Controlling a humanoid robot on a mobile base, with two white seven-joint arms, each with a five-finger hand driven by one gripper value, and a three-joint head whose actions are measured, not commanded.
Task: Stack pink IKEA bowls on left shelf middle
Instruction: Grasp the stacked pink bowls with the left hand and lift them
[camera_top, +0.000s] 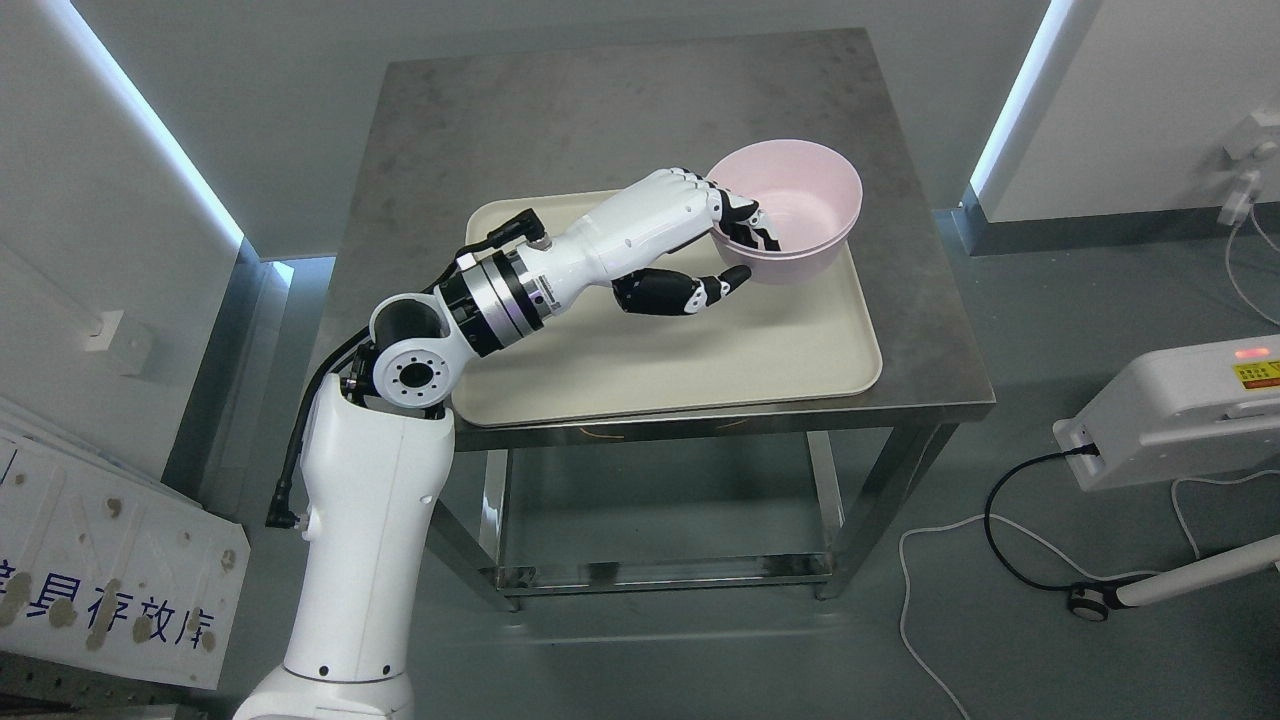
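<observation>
On your square steel table (640, 110) lies a cream plastic tray (700, 350); above its far right corner hangs the pink bowl (800, 215). Your left hand (700, 240) pinches only its near-left rim, so it could tip.

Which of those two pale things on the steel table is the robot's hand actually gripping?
The pink bowl, above the tray's far right corner: the left hand hooks fingers over its near rim, thumb outside. The flat cream tray merely lies under it.
</observation>
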